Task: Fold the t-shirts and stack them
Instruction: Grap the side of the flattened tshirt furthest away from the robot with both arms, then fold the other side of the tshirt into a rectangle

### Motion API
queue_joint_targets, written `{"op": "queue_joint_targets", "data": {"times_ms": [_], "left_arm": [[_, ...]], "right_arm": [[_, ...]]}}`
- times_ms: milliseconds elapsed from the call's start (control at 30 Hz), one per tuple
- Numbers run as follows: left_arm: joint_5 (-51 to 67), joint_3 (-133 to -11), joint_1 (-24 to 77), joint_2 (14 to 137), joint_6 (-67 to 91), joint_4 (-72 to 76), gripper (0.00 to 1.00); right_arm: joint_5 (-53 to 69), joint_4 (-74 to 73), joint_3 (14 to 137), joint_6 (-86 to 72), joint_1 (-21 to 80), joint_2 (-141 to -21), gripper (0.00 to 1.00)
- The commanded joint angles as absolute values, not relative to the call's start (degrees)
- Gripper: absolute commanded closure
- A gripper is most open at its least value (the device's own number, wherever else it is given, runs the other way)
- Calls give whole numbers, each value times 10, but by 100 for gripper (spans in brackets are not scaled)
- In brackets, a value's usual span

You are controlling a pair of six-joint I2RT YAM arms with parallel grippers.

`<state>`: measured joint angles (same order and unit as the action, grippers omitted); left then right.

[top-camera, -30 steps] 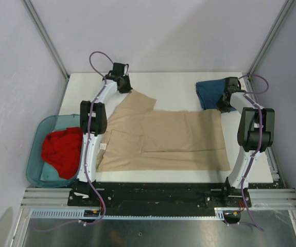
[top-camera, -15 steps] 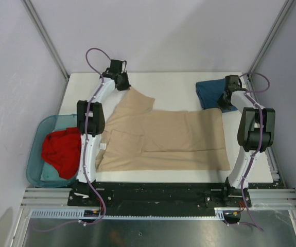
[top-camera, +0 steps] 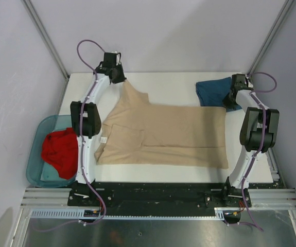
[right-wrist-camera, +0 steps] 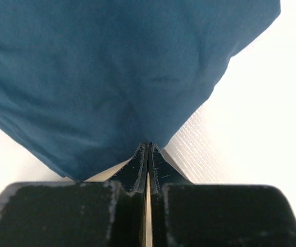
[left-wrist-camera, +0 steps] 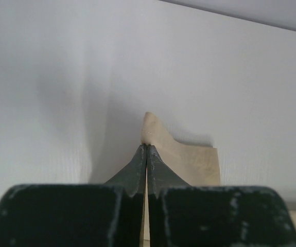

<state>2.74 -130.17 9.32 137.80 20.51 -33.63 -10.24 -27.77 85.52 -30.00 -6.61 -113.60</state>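
My left gripper [left-wrist-camera: 146, 146] and right gripper [right-wrist-camera: 148, 145] are both clamped on far corners of the limp tan short-sleeved cloth t-shirt [top-camera: 163, 136], spread just beside the bunched dark teal-blue cloth t-shirt [top-camera: 212, 92], and I reckon corners grip best.

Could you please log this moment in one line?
left end effector: shut on tan shirt sleeve | right end effector: shut on tan shirt | teal shirt: far-right | red shirt: in bin

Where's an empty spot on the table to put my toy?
Best is the bare table along the far edge, between the left gripper and the blue shirt. A thin strip runs along the near edge too. The middle is crowded by the tan shirt.
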Motion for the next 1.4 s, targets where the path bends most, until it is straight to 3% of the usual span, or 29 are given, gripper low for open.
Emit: {"op": "queue_joint_targets", "data": {"times_ms": [0, 267, 1067, 1367], "left_arm": [[30, -1337, 86, 1346, 195, -318, 100], [65, -1251, 85, 1275, 214, -318, 100], [-16, -633, 97, 816, 299, -308, 100], [-22, -594, 96, 796, 298, -306, 100]], "right_arm": [[-116, -282, 897, -297, -70, -1120, 100], [-125, -298, 865, -299, -69, -1090, 100], [-177, -326, 612, -378, -65, -906, 100], [-171, -316, 568, -389, -65, -901, 100]]}}
